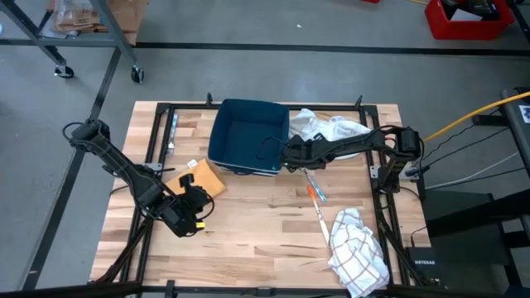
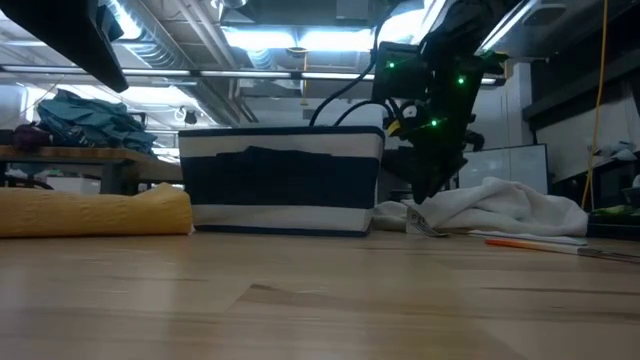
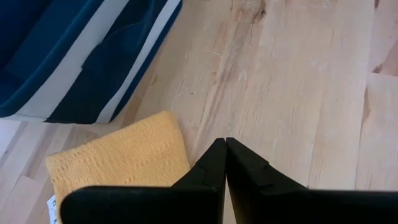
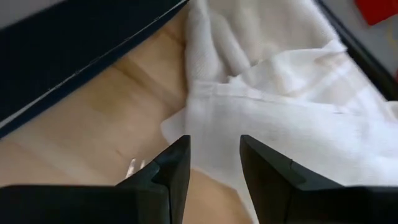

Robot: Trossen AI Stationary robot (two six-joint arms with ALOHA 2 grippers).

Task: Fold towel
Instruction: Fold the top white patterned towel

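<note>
the white towel point(image 1: 335, 128) lies crumpled at the far right part of the wooden table point(image 1: 265, 223), just beside the right side of the blue basket point(image 1: 247, 136). in the low view the towel point(image 2: 510, 210) shows as a low heap next to the basket's point(image 2: 285, 180) striped wall.

the right gripper point(image 1: 291, 154) reaches across from the right edge and sits low at the near left edge of the white towel, close to the basket's near right corner. in the right wrist view its two fingers point(image 4: 177, 165) stand apart, with a fold of the towel point(image 4: 273, 118) and bare wood showing in the gap between them; the tips are right at the cloth's edge, but nothing is clamped.

the left gripper point(image 1: 199, 203) rests over the near left part of the table, beside a yellow cloth point(image 1: 203, 178). in the left wrist view its fingers point(image 3: 214, 162) are pressed together with nothing between them, and the yellow cloth point(image 3: 118, 158) lies just beyond the tips.

a second, checked towel point(image 1: 358, 252) lies bunched at the near right corner. an orange pen point(image 1: 315, 192) and a thin white stick point(image 1: 321, 222) lie on the wood between the two towels.
</note>
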